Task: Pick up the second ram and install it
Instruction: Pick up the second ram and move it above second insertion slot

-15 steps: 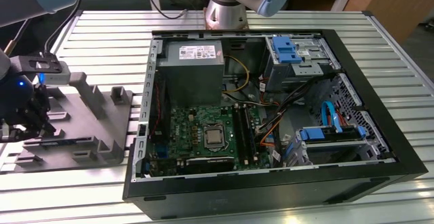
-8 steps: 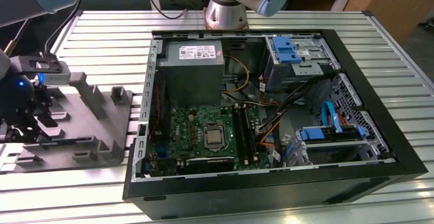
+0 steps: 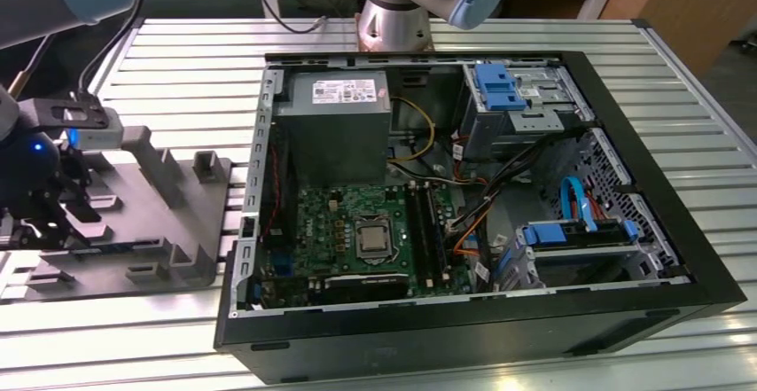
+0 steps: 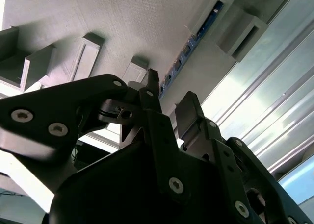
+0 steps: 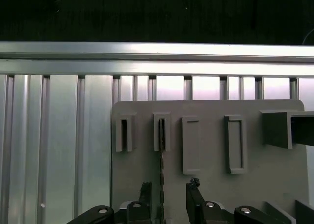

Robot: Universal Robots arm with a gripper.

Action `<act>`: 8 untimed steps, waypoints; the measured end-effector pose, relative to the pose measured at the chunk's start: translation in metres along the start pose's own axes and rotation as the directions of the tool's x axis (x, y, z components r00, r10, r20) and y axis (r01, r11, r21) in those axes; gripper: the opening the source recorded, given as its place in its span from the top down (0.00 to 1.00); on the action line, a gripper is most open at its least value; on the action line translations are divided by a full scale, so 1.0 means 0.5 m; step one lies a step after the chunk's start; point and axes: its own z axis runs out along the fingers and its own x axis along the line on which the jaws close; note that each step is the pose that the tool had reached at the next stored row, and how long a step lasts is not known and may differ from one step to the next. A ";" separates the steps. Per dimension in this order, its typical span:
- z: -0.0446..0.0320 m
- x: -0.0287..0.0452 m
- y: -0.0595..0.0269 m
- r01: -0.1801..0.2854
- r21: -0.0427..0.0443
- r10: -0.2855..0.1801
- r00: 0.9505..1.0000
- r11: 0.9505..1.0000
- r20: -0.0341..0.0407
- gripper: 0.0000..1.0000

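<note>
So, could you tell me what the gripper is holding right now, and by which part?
Nothing: the gripper is open over the second ram, which sits in the grey fixture plate.

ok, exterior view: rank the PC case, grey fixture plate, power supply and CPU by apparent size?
1. PC case
2. grey fixture plate
3. power supply
4. CPU
No close calls.
</note>
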 end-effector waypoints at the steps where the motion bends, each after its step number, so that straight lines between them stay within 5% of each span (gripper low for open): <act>1: 0.001 0.000 0.000 0.000 0.000 0.000 1.000 1.000 0.000 0.59; 8: 0.010 0.000 0.000 0.000 0.000 0.000 1.000 1.000 -0.001 0.59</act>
